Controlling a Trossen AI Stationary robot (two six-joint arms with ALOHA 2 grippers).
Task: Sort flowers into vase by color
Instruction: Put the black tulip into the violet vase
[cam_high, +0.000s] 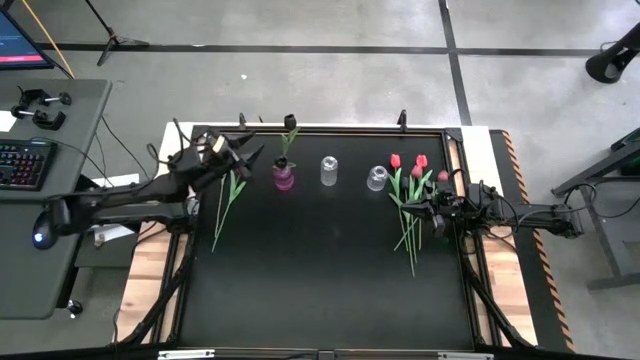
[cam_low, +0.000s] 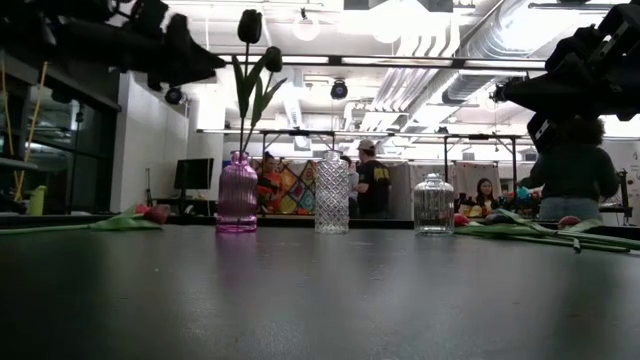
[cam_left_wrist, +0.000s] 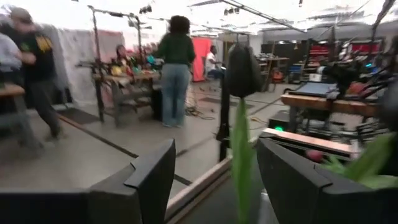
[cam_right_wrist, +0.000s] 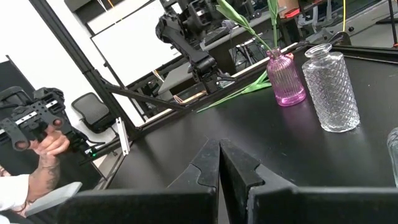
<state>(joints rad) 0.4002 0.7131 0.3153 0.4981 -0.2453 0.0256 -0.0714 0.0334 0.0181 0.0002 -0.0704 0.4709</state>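
Note:
Two dark maroon tulips (cam_low: 250, 25) stand with their stems in the purple vase (cam_low: 237, 195) at the table's far middle. My left gripper (cam_left_wrist: 214, 149) is open, just left of the vase and above the table (cam_high: 245, 155). One dark head (cam_left_wrist: 242, 68) and a green leaf (cam_left_wrist: 242, 162) show ahead of it between its fingers, untouched. A pink-headed flower (cam_high: 228, 198) lies flat on the table's left part. Red and pink tulips (cam_high: 410, 200) lie in a bunch on the right. My right gripper (cam_right_wrist: 219, 155) is shut and waits by that bunch (cam_high: 425, 210).
Two clear glass vases (cam_high: 329, 170) (cam_high: 376, 178) stand in a row to the right of the purple one. A desk with a keyboard (cam_high: 22, 163) sits left of the table. People stand in the room beyond the far edge (cam_left_wrist: 175, 68).

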